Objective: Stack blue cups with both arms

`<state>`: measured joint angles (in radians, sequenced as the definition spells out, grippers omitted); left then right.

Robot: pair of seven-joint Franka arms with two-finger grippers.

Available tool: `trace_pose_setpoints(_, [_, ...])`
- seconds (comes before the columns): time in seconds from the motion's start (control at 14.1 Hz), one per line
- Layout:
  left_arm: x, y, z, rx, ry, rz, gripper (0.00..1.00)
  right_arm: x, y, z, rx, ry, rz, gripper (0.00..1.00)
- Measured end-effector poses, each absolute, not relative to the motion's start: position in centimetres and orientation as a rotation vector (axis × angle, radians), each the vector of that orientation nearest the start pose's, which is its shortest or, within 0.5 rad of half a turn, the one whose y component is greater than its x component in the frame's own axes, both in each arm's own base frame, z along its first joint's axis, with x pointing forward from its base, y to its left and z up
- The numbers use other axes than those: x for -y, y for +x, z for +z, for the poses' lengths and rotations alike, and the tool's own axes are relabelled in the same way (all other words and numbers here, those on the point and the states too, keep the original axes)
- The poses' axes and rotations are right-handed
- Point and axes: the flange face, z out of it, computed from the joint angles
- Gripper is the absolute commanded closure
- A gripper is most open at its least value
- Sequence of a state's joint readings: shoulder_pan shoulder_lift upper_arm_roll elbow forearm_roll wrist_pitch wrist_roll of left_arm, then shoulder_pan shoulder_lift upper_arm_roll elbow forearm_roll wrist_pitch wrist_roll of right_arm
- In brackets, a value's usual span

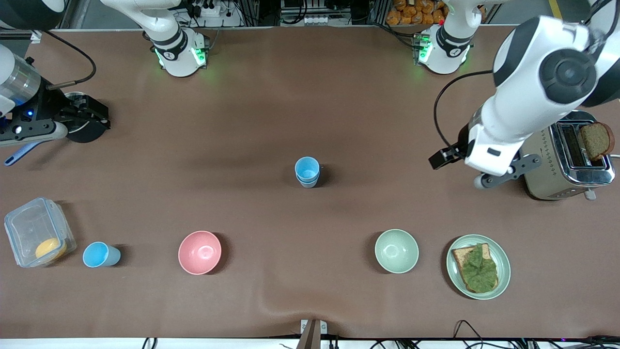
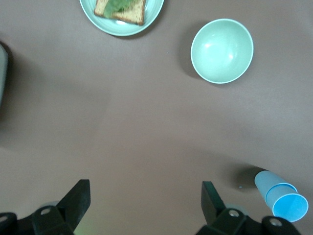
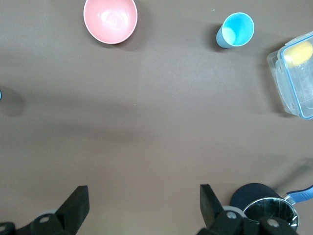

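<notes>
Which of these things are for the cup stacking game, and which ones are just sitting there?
For the job:
- stacked blue cups in the middle of the table
- single blue cup beside the plastic box
- left gripper and right gripper, both open and empty

Just lying about:
- pink bowl
- green bowl
- plate with toast
- toaster
- plastic box
- pot

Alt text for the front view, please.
Two nested blue cups stand mid-table; a third cup stands nearer the camera beside a pink bowl. The open left gripper hovers by the toaster, the right arm waits.
</notes>
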<state>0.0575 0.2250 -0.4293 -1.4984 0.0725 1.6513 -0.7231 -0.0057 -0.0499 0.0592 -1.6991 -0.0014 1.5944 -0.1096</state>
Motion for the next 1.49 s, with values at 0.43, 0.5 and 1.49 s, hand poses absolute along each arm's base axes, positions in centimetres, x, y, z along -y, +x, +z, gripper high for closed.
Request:
trace_pose_setpoints(0.43, [8.7, 58.4, 58.2, 0.342, -3.082, 0.101, 0.0, -2.9, 53.7, 59.3, 0.256, -3.133, 0.086, 0.0])
trace_pose_setpoints(0.5, [7.4, 58.2, 58.5, 0.323, -3.076, 0.118, 0.0, -2.9, 53.7, 59.3, 0.256, -3.133, 0.086, 0.0])
trace_pose_setpoints(1.49, [2.4, 54.3, 64.1, -0.047, -3.135, 0.112, 0.0, -2.9, 53.7, 59.3, 0.255, -3.133, 0.086, 0.0])
